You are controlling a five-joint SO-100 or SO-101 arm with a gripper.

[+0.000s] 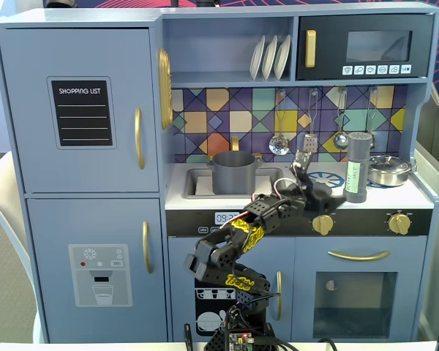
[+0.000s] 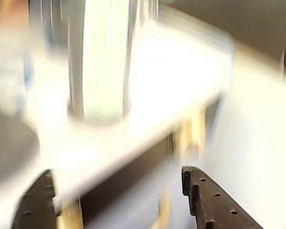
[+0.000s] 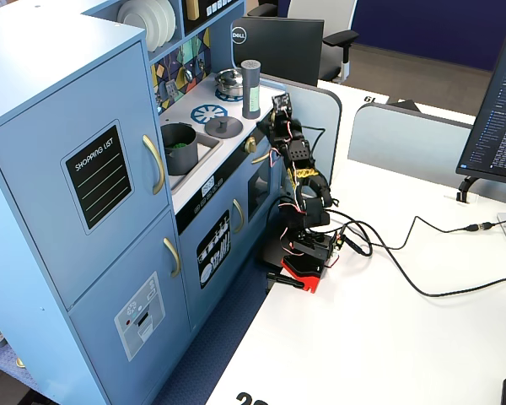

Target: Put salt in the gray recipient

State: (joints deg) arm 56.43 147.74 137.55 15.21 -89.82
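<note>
- The gripper (image 1: 301,162) hovers over the toy kitchen's counter (image 1: 271,191), reaching up from the arm (image 1: 238,245) whose base stands on the white desk (image 3: 388,321).
- Its jaws stand apart with nothing between them; the wrist view is blurred, yet shows two dark fingers (image 2: 214,200) with a wide gap.
- The salt (image 1: 358,167) stands upright on the counter, near the jaws and to their right in a fixed view, not touching them.
- The gray recipient (image 1: 233,172) sits in the sink (image 1: 196,183), to the jaws' left in that view, farther away than the salt.
- A steel pan (image 1: 389,170) rests beyond the salt.
</note>
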